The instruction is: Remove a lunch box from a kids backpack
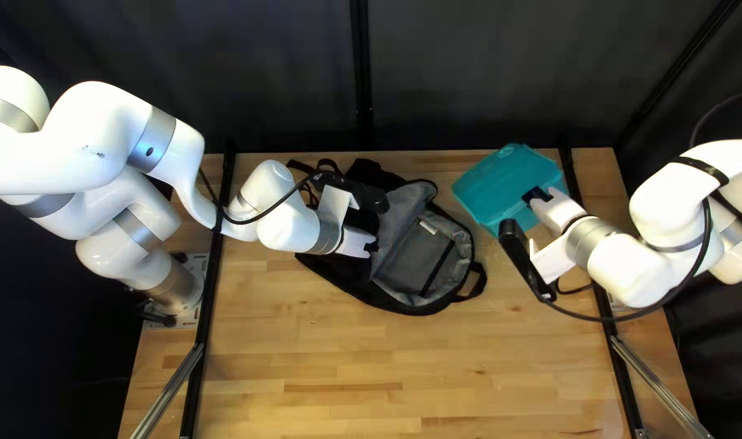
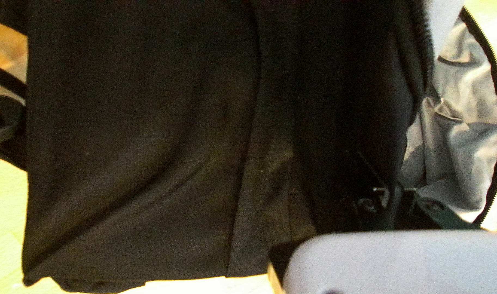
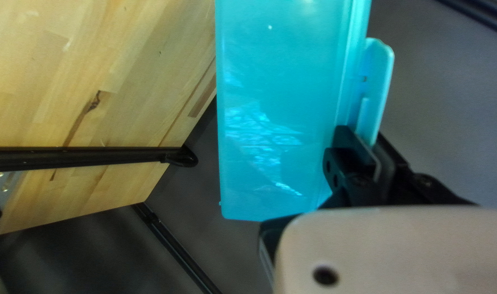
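Observation:
At the right of the top left view, my right gripper [image 1: 537,195] is shut on the edge of the turquoise lunch box [image 1: 505,185]. The right wrist view shows the right gripper [image 3: 372,149] with its two fingers around the rim beside the latch flap of the lunch box [image 3: 275,109], which is clear of the table. My left gripper [image 1: 372,246] is at the middle of the black backpack [image 1: 407,272], which lies open with its grey lining showing. Seen from the left wrist, the left gripper [image 2: 395,201] is shut on dark cloth at the opening of the backpack [image 2: 150,136].
The wooden table [image 1: 330,366] stretches in front of the backpack. Black straps lie at the backpack's far left and right ends. A black rail [image 1: 623,374] runs along the table's right side, and another [image 1: 200,341] along its left. The dark curtain [image 1: 468,73] hangs behind the far edge.

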Controlling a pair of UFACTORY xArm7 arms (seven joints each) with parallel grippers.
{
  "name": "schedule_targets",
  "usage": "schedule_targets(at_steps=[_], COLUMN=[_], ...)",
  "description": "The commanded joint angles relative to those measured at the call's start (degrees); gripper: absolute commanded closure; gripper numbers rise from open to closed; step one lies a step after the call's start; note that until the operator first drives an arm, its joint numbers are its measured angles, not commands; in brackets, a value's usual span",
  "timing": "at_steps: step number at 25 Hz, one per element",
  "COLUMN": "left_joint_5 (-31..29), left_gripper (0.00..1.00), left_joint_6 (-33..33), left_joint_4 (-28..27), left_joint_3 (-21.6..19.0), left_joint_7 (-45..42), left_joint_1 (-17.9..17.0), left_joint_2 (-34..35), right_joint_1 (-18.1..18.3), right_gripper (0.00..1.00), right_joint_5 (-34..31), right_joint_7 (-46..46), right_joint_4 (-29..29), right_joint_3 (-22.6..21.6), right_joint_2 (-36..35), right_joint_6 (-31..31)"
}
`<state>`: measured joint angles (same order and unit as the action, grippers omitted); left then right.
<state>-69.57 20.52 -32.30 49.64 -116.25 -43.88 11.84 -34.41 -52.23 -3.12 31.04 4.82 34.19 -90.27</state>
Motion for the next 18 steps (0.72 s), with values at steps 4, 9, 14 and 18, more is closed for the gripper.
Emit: schedule_targets(at_steps=[4, 9, 14, 18], left_joint_5=[0.0, 0.0, 0.0, 0.0], left_gripper=[1.00, 1.00, 1.00, 1.00], left_joint_6=[0.0, 0.0, 0.0, 0.0], left_joint_4=[0.0, 0.0, 0.0, 0.0], left_joint_3=[0.0, 0.0, 0.0, 0.0], left_joint_7=[0.0, 0.0, 0.0, 0.0], left_joint_1=[0.0, 0.0, 0.0, 0.0], left_joint_2=[0.0, 0.0, 0.0, 0.0], right_joint_1=[3.6, 5.1, 5.4, 5.9], right_gripper=[1.00, 1.00, 1.00, 1.00], right_joint_5=[-5.1, -8.5, -10.5, -12.7], right_joint_7=[-2.5, -6.5, -12.1, -17.0], right_joint_4=[-8.9, -14.9, -16.0, -14.6], right_joint_3=[2.6, 2.7, 1.8, 1.5], right_joint_2=[7.2, 11.9, 9.6, 4.6], right_joint_6=[0.9, 1.9, 2.9, 3.8])
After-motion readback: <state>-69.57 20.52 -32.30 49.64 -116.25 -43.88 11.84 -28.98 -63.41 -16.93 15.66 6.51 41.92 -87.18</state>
